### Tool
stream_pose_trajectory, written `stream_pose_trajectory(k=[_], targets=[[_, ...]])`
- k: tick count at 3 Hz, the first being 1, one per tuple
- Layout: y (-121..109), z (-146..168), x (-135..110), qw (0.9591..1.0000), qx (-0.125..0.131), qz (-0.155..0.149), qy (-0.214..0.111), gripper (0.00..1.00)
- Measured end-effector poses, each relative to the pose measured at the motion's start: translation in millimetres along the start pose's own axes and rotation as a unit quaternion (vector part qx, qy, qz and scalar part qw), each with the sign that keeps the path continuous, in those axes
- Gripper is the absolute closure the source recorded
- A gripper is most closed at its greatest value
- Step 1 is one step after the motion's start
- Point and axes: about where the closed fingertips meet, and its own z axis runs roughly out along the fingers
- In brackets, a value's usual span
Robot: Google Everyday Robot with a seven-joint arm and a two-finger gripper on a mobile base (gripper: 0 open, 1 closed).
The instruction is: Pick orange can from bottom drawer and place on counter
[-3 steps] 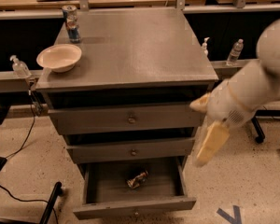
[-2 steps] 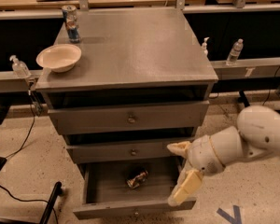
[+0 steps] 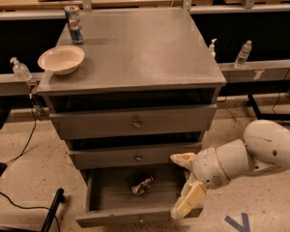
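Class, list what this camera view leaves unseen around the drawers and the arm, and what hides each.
Camera view:
Right front corner of the bottom drawer: behind the open gripper.
Insides of the top drawer and middle drawer: behind their fronts.
Base of the arm: cut off by the right edge.
Underside of the orange can: against the drawer floor.

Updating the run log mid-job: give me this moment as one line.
gripper: open, at right end of bottom drawer | orange can: lying in drawer, ungrasped | counter: orange can not yet there

- A bowl [image 3: 61,59] sat on the counter [image 3: 145,47] by its left edge.
- A tall can [image 3: 74,24] stood behind it, at the back-left corner.
- The orange can [image 3: 142,185] lay in the bottom drawer [image 3: 135,217], with the end effector [image 3: 180,185] to its right, apart.
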Motion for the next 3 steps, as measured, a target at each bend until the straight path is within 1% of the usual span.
stream_pose_trajectory(k=[1, 2, 3], targets=[[-10, 24, 44, 0.9982, -0.036, 0.041, -0.023, 0.00], [-23, 49, 101, 0.9931, -0.073, 0.063, -0.068, 0.00], [-33, 82, 150, 0.9829, -0.122, 0.064, -0.121, 0.00]])
